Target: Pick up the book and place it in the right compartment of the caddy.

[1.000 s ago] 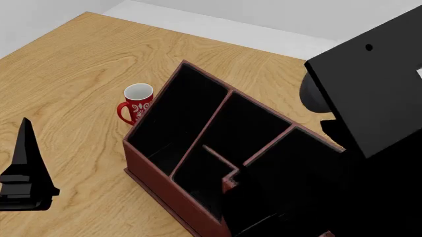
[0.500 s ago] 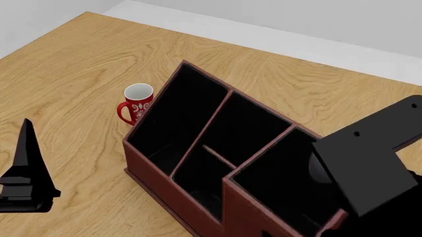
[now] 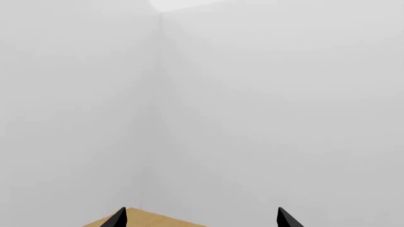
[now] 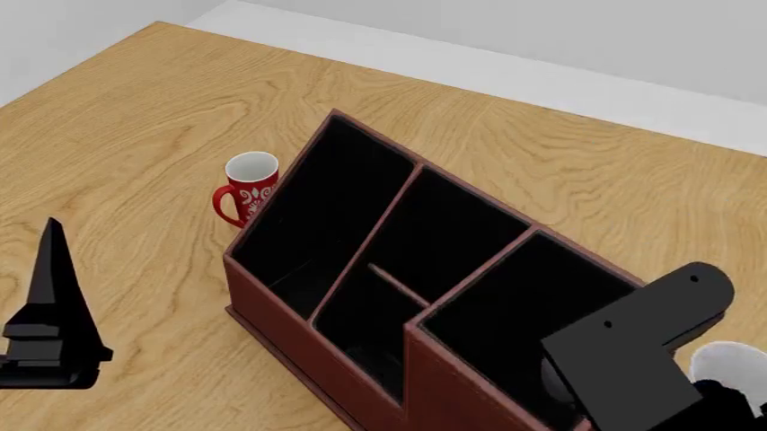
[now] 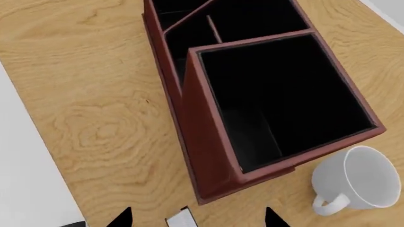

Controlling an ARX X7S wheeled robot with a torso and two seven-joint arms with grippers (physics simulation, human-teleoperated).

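The reddish-brown caddy (image 4: pixel 282 314) stands mid-table, black inside and split by dividers. Its right compartment (image 4: pixel 527 314) is the large squarish one and holds nothing; the right wrist view looks down into the right compartment (image 5: pixel 284 94). At that view's lower edge a small white patch with a dark rim, apparently a corner of the book (image 5: pixel 179 220), lies on the table between the spread tips of my right gripper (image 5: pixel 197 222), which is open. The book is out of the head view. My left gripper (image 4: pixel 50 269) hangs open and empty at the near left, away from the caddy.
A red patterned mug (image 4: pixel 246 190) stands against the caddy's far left wall. A white mug (image 5: pixel 356 182) sits by the caddy's right side, near my right arm (image 4: pixel 630 355). The left wrist view shows only grey walls and a table corner (image 3: pixel 145 221).
My right arm has swung down from the upper right to the lower right of the head view, uncovering the right compartment and the white mug. The left arm has stayed put.
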